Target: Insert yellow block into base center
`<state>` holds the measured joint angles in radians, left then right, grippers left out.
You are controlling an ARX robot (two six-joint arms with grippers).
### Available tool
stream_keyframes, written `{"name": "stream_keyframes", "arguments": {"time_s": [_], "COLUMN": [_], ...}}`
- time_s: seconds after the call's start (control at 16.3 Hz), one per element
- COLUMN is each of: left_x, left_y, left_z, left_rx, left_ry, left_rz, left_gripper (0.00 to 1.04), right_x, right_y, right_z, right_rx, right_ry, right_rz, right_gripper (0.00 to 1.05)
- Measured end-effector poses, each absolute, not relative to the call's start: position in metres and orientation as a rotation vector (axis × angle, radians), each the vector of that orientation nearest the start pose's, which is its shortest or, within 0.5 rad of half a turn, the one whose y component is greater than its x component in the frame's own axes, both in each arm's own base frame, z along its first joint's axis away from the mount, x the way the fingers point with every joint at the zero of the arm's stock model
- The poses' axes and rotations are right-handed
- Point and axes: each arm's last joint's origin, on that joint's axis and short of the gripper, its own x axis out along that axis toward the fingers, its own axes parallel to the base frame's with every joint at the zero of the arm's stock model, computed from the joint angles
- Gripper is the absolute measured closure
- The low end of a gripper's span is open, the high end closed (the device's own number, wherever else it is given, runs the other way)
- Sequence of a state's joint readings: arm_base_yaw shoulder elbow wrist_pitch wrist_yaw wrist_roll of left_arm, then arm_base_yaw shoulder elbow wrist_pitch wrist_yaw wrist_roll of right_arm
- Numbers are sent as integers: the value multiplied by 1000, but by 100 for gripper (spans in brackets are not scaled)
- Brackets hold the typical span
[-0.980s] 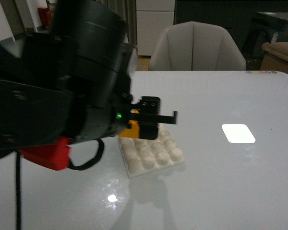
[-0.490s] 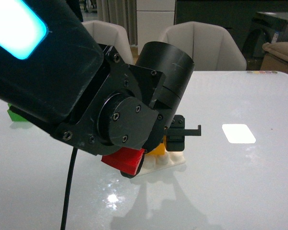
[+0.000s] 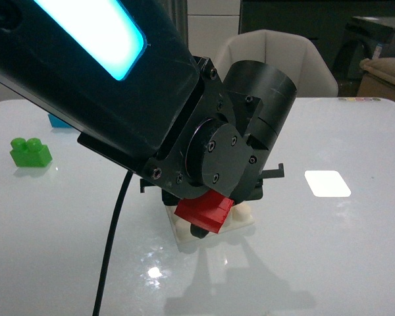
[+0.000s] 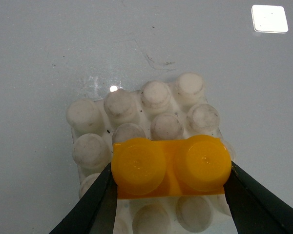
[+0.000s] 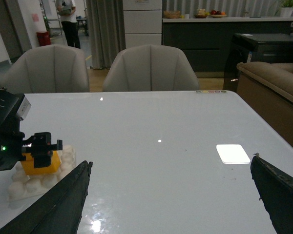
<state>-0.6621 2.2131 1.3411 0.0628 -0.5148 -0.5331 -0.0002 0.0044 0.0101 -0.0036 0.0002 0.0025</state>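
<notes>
1. across the front view the left arm (image 3: 118,85) fills most of the picture, and its wrist with a red part (image 3: 204,210) stands before the base (image 3: 242,217), so only the edges of the base show there.
2. a black cable (image 3: 112,250) hangs from the arm down toward the table (image 3: 342,263).
3. on the left side of the table lies a green brick (image 3: 30,152), well apart from the base; behind it a blue brick (image 3: 58,122) peeks out, half hidden by the arm.
4. a flat white rectangle (image 3: 327,183) lies to the right of the base, and beige chairs (image 3: 276,62) stand behind the table.
5. the left gripper (image 4: 171,181) is clamped on the yellow block (image 4: 172,170), one finger at each short end, with the studs up.
6. the left wrist view shows the block over the base, with two rows of studs free on one side and one row on the other; whether it is pressed in i cannot tell.
7. the right gripper (image 5: 171,162) hangs away from the base with its fingers wide apart and nothing between them.
8. half a second ago a bit of the yellow block showed in the front view; now the wrist hides it.
9. the arm has swung: the green brick, then mostly covered, is now fully free, and the blue brick has come in sight.
</notes>
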Motion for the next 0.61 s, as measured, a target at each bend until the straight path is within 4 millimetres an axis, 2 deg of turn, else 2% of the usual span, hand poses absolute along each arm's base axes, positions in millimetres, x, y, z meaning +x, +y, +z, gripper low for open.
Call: {"name": "stream_keyframes", "arguments": {"time_s": [0.31, 0.55, 0.61], "left_x": [365, 364, 364], "left_y": [-265, -263, -263], "left_z": [94, 79, 78], "left_rx": [-72, -90, -97], "left_ry": [665, 672, 665], "left_rz": [108, 125, 121], "left_gripper": [48, 49, 46], "right_x": [97, 97, 97], "right_y": [0, 0, 0], "right_z": [166, 166, 166], "right_rx": [2, 2, 2], "right_ry": [-2, -2, -2], "right_rz": [0, 0, 0], "right_gripper": [6, 6, 6]}}
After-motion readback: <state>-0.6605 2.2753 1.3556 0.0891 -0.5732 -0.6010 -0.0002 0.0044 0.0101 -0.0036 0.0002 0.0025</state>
